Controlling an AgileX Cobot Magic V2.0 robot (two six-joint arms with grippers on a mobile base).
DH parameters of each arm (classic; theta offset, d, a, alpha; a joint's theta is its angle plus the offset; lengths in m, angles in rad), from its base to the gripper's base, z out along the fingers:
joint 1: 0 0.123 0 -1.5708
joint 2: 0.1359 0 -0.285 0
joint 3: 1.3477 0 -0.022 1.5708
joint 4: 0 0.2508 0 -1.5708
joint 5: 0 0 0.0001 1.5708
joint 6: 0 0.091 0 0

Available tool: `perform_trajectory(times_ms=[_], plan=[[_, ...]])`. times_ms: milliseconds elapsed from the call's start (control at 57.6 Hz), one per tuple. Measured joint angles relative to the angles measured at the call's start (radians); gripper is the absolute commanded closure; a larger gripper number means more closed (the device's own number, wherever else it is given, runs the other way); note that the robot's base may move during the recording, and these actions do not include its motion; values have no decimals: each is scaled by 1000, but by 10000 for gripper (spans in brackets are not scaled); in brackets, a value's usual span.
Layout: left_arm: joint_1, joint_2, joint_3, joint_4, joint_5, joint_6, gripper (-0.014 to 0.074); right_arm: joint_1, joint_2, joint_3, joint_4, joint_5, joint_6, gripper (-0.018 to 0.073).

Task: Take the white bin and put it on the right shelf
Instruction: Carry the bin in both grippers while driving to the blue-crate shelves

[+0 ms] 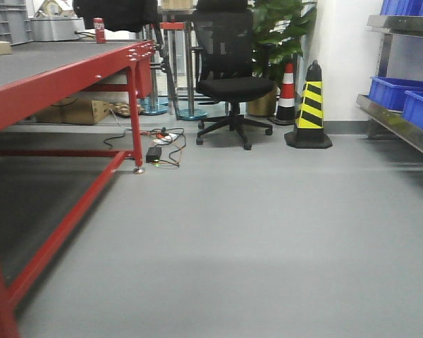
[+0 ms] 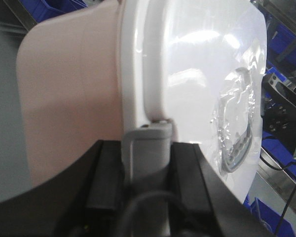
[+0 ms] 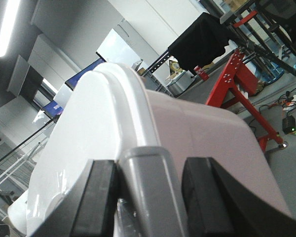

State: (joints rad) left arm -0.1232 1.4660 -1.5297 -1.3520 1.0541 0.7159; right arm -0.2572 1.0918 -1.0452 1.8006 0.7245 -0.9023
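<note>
Left jaws are clenched on a grey clip (image 2: 148, 140) at one end of the white bin (image 2: 74, 98); right jaws grasp its other end. The bin hangs between both arms, likely mid-carry. Next: turn toward the right shelf (image 1: 398, 125), keeping it level.

I can read no text, brand or number in any of my three views. The red can (image 1: 99, 30) on the red-legged table (image 1: 49, 56) may carry pale lettering, but it is too small for me to make out a single word.
</note>
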Motion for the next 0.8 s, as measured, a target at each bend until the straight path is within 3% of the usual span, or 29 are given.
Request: perform_trajectory(times_ms=[799], plan=[[0,0,0,0,0,0,724,0,0,0,0,0,0,489]])
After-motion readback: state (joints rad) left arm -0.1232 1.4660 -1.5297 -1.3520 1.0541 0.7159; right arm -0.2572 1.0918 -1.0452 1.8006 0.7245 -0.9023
